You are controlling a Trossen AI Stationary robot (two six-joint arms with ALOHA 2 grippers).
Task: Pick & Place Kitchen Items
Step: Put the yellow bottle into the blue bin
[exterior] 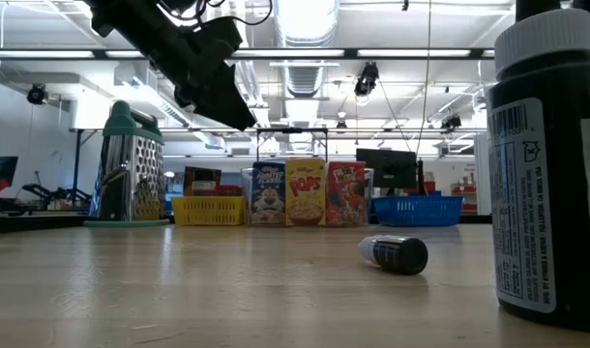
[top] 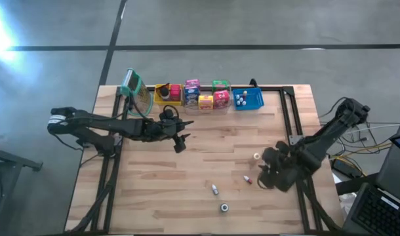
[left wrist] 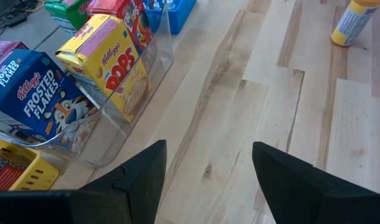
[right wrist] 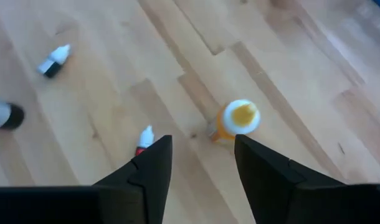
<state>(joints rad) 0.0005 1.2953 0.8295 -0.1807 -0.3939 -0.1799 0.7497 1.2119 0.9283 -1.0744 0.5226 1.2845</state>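
Several small toy bottles lie loose on the wooden table: an upright orange one with a white cap (right wrist: 238,119) (top: 256,157), a red-and-white one on its side (right wrist: 143,140) (top: 248,179), a white-and-black one on its side (top: 215,189) (exterior: 397,253), and a dark white-capped jar standing upright (top: 224,208) (exterior: 551,164). My right gripper (right wrist: 201,146) (top: 262,172) hovers open above the table, near the orange and red bottles, touching nothing. My left gripper (left wrist: 209,152) (top: 180,144) hangs open over the table's middle left, in front of the bins.
Along the far edge stand a yellow bin (top: 167,94), a clear bin (left wrist: 140,93) holding cereal boxes (left wrist: 112,62), and a blue bin (top: 248,99). A metal grater with a green top (top: 136,92) stands at the far left. Bare wood lies between the arms.
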